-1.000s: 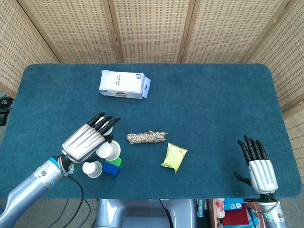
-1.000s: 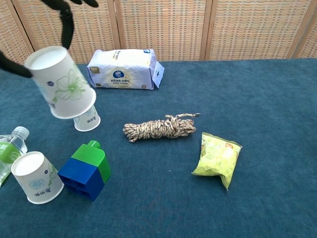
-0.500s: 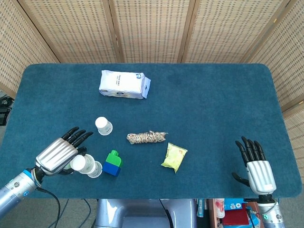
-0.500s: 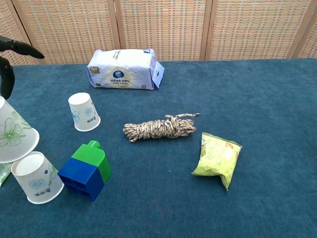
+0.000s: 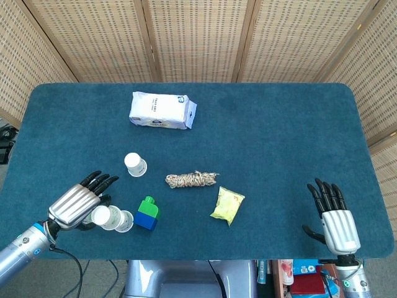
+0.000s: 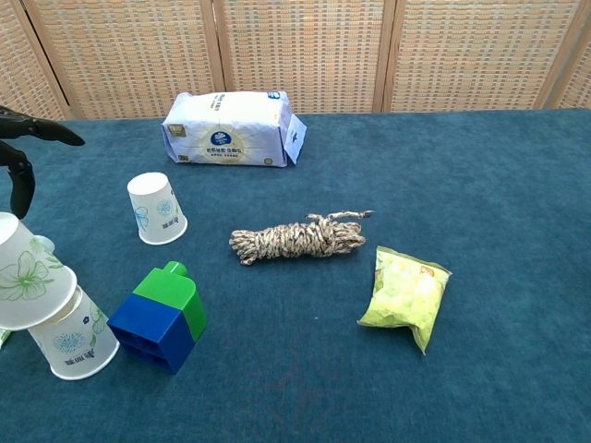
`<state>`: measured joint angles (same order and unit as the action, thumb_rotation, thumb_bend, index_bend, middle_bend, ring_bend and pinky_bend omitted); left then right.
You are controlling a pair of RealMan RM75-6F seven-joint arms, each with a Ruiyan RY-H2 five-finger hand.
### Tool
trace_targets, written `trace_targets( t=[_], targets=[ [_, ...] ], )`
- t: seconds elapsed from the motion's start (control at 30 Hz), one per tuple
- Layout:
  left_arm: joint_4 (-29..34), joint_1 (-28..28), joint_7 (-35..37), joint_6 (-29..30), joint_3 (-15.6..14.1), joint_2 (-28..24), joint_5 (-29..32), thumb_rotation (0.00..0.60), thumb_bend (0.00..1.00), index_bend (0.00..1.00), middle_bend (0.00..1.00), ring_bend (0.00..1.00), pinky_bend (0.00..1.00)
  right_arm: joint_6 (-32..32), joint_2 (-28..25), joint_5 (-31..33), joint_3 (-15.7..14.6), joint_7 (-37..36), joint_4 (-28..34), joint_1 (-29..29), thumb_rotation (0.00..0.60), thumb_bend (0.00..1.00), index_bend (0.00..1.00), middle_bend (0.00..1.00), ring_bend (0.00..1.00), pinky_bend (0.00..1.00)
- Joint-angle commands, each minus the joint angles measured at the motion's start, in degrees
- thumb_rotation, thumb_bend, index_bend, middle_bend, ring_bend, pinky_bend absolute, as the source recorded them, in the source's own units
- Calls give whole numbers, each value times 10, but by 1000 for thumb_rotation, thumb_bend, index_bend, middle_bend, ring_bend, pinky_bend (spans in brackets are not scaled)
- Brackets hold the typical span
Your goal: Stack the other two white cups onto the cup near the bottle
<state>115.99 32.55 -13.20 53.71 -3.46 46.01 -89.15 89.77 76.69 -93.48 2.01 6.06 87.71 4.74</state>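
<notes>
Cups are the whole business here: the flower-printed cup (image 6: 26,284) in the left hand (image 5: 75,205) has come down and across over the last second, from high above the table to a spot tilted right over the upturned bottom of the base cup (image 6: 76,343), its open rim now touching or just passing over that closed end. The base cup stands at the near left of the table, close beside the blue and green block (image 6: 159,316). The bottle is barely visible at the left frame edge in the chest view, so I cannot place it exactly. The left hand's fingers (image 5: 99,182) lie extended over the carried cup, with the cup held beneath them; the exact pinch is hidden by the back of the hand.

That puts the first stack at the seating step: the cup looks tilted, so it likely needs levelling before release.

A third cup (image 6: 156,209) stands upside down further back, well apart, untouched. The right hand (image 5: 335,217) rests at the near right edge, fingers spread, holding nothing. Rope (image 6: 299,235), a yellow packet (image 6: 404,293) and a white tissue pack (image 6: 231,129) lie clear of the work.
</notes>
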Motion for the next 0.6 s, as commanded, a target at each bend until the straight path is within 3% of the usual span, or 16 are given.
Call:
trace_targets(
  t=[0.03, 0.37, 0.47, 0.6],
  targets=[
    [-4, -2, 1, 0, 2, 8, -3, 600, 205, 536, 0, 0, 0, 0, 0, 1, 0, -1, 0, 0, 600, 0, 0, 0, 0, 0],
    [-13, 4, -21, -30, 3, 25, 22, 600, 205, 527, 0, 0, 0, 2, 0, 0, 1, -3, -1, 0, 600, 0, 0, 0, 0, 0],
    [-20, 5, -38, -34, 5, 33, 35, 600, 205, 432, 0, 0, 0, 2, 0, 1, 2, -4, -1, -1, 600, 0, 0, 0, 0, 0],
    [-32, 3, -61, -33, 9, 54, 58, 600, 205, 214, 0, 0, 0, 1, 0, -1, 0, -2, -1, 0, 600, 0, 0, 0, 0, 0]
  ],
)
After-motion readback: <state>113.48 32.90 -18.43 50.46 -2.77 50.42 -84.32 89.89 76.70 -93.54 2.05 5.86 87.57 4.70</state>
